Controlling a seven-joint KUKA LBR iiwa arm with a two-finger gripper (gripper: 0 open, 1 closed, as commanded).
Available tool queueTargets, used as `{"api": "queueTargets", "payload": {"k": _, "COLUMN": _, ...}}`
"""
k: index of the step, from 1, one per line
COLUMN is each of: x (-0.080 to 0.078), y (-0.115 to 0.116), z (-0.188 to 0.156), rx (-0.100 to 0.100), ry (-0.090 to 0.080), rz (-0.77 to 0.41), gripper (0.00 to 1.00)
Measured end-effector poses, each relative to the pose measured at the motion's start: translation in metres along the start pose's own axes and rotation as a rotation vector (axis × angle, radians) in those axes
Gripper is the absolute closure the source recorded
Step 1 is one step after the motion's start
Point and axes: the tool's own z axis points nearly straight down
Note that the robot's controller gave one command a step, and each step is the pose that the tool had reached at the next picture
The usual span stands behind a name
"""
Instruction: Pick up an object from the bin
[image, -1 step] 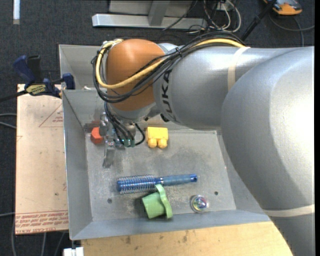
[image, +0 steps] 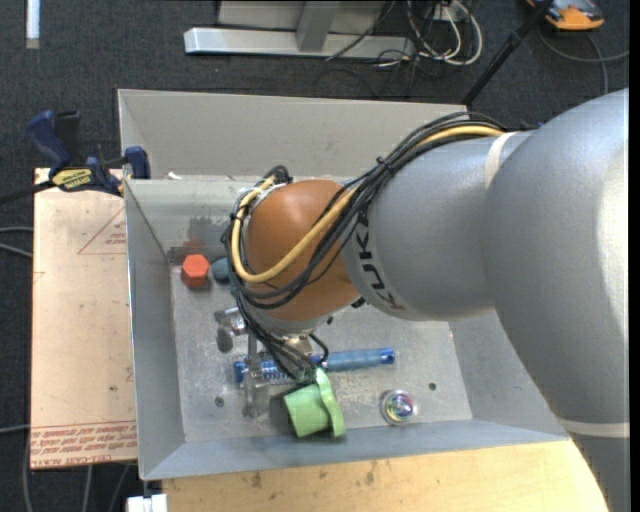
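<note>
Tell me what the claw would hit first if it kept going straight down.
Probably the blue stick lying under the claw, else the bin floor; depth is unclear.

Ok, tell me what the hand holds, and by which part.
Cannot be told. The hand is low by the bin's near wall, right beside a green cup-like thing and a blue stick, but no hold on either shows.

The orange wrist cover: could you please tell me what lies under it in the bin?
From under the orange cover, a dark teal piece shows at its left edge, and lower down a blue rod runs out rightwards. The bin floor straight beneath is covered.
</note>
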Motion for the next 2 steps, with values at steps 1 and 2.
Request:
{"api": "queueTargets", "payload": {"k": 1, "x": -0.0216, "y": -0.0501, "z": 0.0638, "rx": 0.001, "ry": -0.005, "rz": -0.309, "gripper": 0.0}}
{"api": "queueTargets", "payload": {"k": 2, "x": -0.0218, "y": -0.0481, "z": 0.0626, "rx": -0.001, "ry": -0.006, "rz": -0.31, "gripper": 1.0}}
